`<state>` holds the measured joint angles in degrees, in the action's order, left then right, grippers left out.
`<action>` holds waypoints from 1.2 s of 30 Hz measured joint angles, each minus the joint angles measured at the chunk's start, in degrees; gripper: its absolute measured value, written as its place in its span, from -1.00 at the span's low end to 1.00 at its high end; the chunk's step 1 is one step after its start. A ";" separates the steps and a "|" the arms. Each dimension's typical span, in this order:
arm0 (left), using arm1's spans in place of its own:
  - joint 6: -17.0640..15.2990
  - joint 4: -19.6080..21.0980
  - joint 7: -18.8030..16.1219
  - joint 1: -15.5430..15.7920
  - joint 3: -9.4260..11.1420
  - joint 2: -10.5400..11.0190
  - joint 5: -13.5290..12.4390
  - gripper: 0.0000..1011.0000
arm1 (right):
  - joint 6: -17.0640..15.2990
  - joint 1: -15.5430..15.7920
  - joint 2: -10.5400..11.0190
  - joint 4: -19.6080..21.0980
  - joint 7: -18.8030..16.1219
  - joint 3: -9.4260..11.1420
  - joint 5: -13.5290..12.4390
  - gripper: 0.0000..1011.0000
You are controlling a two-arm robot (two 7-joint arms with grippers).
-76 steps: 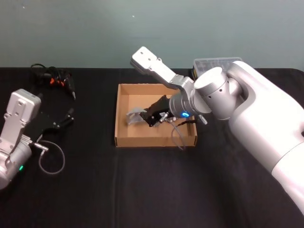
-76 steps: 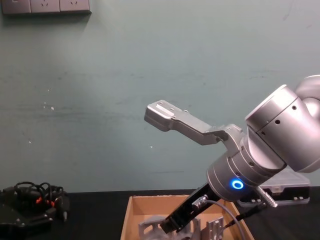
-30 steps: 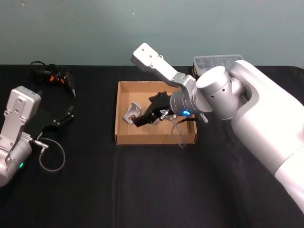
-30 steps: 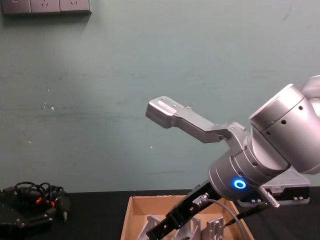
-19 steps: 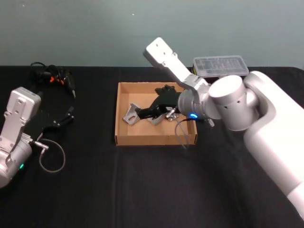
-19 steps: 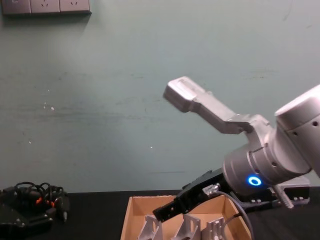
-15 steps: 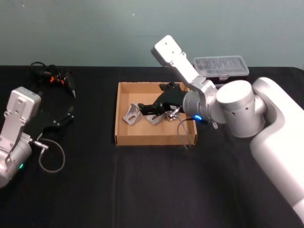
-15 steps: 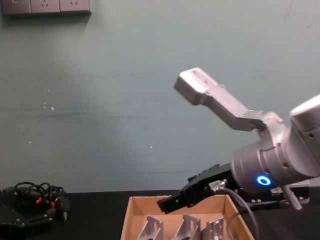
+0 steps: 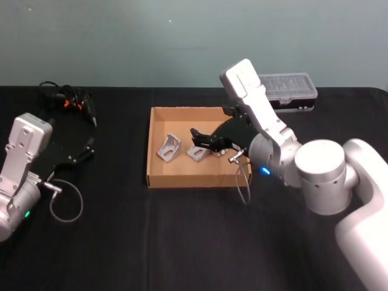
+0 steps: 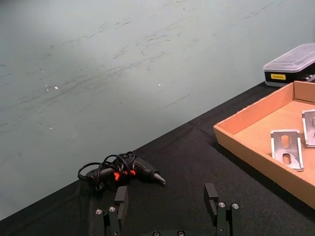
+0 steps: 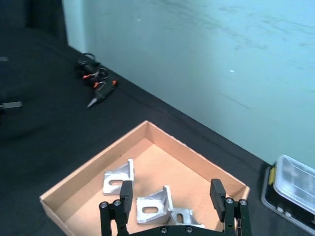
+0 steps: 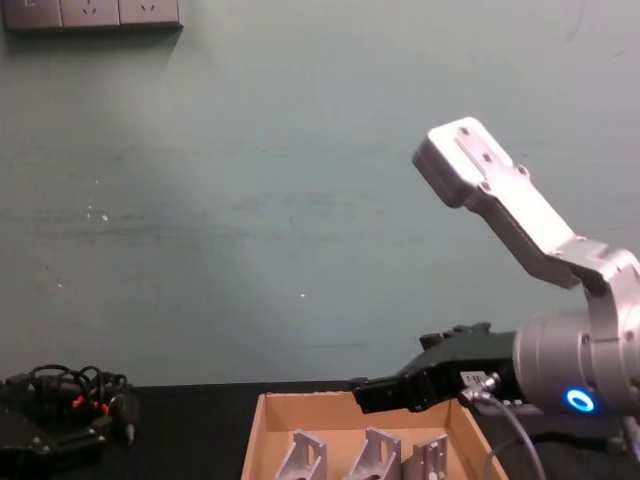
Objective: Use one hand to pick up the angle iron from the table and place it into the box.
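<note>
Three angle irons (image 9: 169, 147) lie in a row inside the box (image 9: 159, 177). The right gripper (image 9: 199, 137) hangs above them, fingers apart, holding and touching nothing. The left gripper (image 9: 86, 150) rests far left over the table (image 9: 182, 242), fingers apart and empty.

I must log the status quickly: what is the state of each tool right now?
Left tool: open, holding nothing, parked over the matte black table.
Right tool: open, holding nothing, above the tan cardboard box.

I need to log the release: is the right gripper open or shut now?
Open. The black two-finger right gripper hangs above the tan cardboard box with its fingers spread and nothing between them.
</note>
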<state>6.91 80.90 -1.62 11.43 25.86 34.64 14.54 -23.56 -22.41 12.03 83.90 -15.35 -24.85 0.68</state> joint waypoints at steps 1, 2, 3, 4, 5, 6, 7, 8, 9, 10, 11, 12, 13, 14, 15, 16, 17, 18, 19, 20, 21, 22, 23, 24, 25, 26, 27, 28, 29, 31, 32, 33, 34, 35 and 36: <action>0.00 0.00 0.00 0.00 0.00 0.00 0.00 1.00 | 0.49 0.49 -0.17 0.09 0.58 0.27 0.16 0.99; 0.00 0.00 0.00 0.00 0.00 0.00 0.00 1.00 | 1.62 1.49 -0.55 0.24 1.83 0.76 0.57 0.99; 0.00 0.00 0.00 0.00 0.00 0.00 0.00 1.00 | 2.13 1.92 -0.71 0.30 2.44 0.98 0.77 0.99; 0.00 0.00 0.00 0.00 0.00 0.00 0.00 1.00 | 2.63 2.33 -0.87 0.34 2.98 1.17 1.02 0.99; 0.00 0.00 0.00 0.00 0.00 0.00 0.01 1.00 | 2.96 2.62 -0.98 0.38 3.36 1.30 1.18 0.99; 0.00 0.00 0.00 0.00 0.00 0.00 0.00 1.00 | 3.76 3.30 -1.23 0.42 4.19 1.59 1.64 0.99; 0.00 0.00 0.00 0.00 0.00 0.00 0.01 1.00 | 4.10 3.59 -1.34 0.43 4.51 1.69 1.87 0.99; 0.00 0.00 0.00 0.00 0.00 0.00 0.01 1.00 | 4.42 3.87 -1.43 0.44 4.83 1.78 2.07 0.99; 0.00 0.00 0.00 0.00 0.00 0.00 0.00 1.00 | 4.70 4.10 -1.51 0.45 5.03 1.86 2.29 0.99; 0.00 0.00 0.00 0.00 0.00 0.00 0.00 1.00 | 5.15 4.46 -1.66 0.46 5.45 2.02 2.68 0.99; 0.00 0.00 0.00 0.00 0.00 0.00 0.00 1.00 | 5.35 4.61 -1.73 0.46 5.65 2.09 2.88 0.99; 0.00 0.00 0.00 0.00 0.00 0.00 0.00 1.00 | 5.53 4.73 -1.81 0.46 5.79 2.16 3.05 0.99; 0.00 0.00 0.00 0.00 0.00 0.00 0.00 1.00 | 5.87 4.94 -1.96 0.43 6.06 2.25 3.42 0.99; 0.00 0.00 0.00 0.00 0.00 0.00 0.01 1.00 | 5.98 5.05 -2.02 0.42 6.16 2.31 3.61 0.99; 0.00 0.00 0.00 0.00 0.00 0.00 0.00 1.00 | 6.10 5.16 -2.07 0.41 6.23 2.35 3.79 0.99; 0.00 0.00 0.00 0.00 0.00 0.00 0.00 1.00 | 6.21 5.25 -2.14 0.38 6.28 2.40 3.94 0.99; 0.00 0.00 0.00 0.00 0.00 0.00 0.00 1.00 | 6.30 5.39 -2.23 0.31 6.33 2.47 4.25 0.99; 0.00 0.00 0.00 0.00 0.00 0.00 0.00 1.00 | 6.30 5.44 -2.29 0.25 6.33 2.51 4.37 0.99; 0.00 0.00 0.00 0.00 0.00 0.00 0.01 1.00 | 6.30 5.49 -2.35 0.19 6.33 2.56 4.50 0.99; 0.00 0.00 0.00 0.00 0.00 0.00 0.00 1.00 | 6.29 5.56 -2.42 0.11 6.33 2.60 4.67 0.99; 0.00 0.00 0.00 0.00 0.00 0.00 0.00 1.00 | 6.29 5.55 -2.42 0.11 6.32 2.61 4.67 0.99; 0.00 0.00 0.00 0.00 0.00 0.00 0.01 1.00 | 6.29 5.55 -2.41 0.11 6.32 2.61 4.68 0.99; 0.00 0.00 0.00 0.00 0.00 0.00 0.00 1.00 | 6.29 5.55 -2.41 0.11 6.33 2.61 4.67 0.99; 0.00 0.00 0.00 0.00 0.00 0.00 0.01 1.00 | 6.29 5.56 -2.40 0.11 6.33 2.61 4.66 0.99; 0.00 0.00 0.00 0.00 0.00 0.00 0.00 1.00 | 6.29 5.55 -2.40 0.12 6.32 2.61 4.66 0.99; 0.00 0.00 0.00 0.00 0.00 0.00 0.00 1.00 | 6.29 5.55 -2.40 0.12 6.32 2.61 4.66 0.99; 0.00 0.00 0.00 0.00 0.00 0.00 0.01 1.00 | 6.29 5.55 -2.39 0.14 6.33 2.60 4.64 0.99; 0.00 0.00 0.00 0.00 0.00 0.00 0.00 1.00 | 6.29 5.55 -2.39 0.14 6.32 2.60 4.63 0.99; 0.00 0.00 0.00 0.00 0.00 0.00 0.00 1.00 | 6.29 5.55 -2.38 0.15 6.33 2.59 4.61 0.99; 0.00 0.00 0.00 0.00 0.00 0.00 0.01 1.00 | 6.29 5.55 -2.38 0.16 6.32 2.59 4.59 0.99; 0.00 0.00 0.00 0.00 0.00 0.00 0.00 1.00 | 6.29 5.55 -2.37 0.17 6.33 2.59 4.58 0.99; 0.00 0.00 0.00 0.00 0.00 0.00 0.00 1.00 | 6.29 5.54 -2.36 0.17 6.34 2.58 4.57 0.99; 0.00 0.00 0.00 0.00 0.00 0.00 0.00 1.00 | 6.29 5.55 -2.36 0.18 6.34 2.57 4.56 0.99; 0.00 0.00 0.00 0.00 0.00 0.00 0.00 1.00 | 6.30 5.55 -2.36 0.18 6.35 2.57 4.55 0.99; 0.00 0.00 0.00 0.00 0.00 0.00 0.00 1.00 | 6.30 5.55 -2.36 0.19 6.35 2.56 4.55 0.99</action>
<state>6.91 80.90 -1.62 11.43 25.86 34.65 14.55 -17.26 -16.86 9.67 84.09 -8.99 -22.29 5.23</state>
